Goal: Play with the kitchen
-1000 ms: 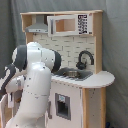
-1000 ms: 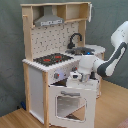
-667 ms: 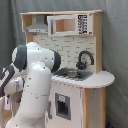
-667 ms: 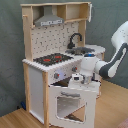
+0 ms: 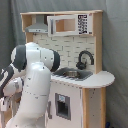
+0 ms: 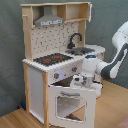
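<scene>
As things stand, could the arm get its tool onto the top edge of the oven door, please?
Probably yes. In the second exterior view the tool reaches down behind the top edge of the oven door, which hangs partly open, with nothing visible between them.

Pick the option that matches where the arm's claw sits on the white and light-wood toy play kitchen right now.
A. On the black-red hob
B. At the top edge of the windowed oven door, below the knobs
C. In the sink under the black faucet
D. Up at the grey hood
B: in the second exterior view the claw sits at the top edge of the windowed oven door, just under the knobs on the white and light-wood toy play kitchen.
</scene>
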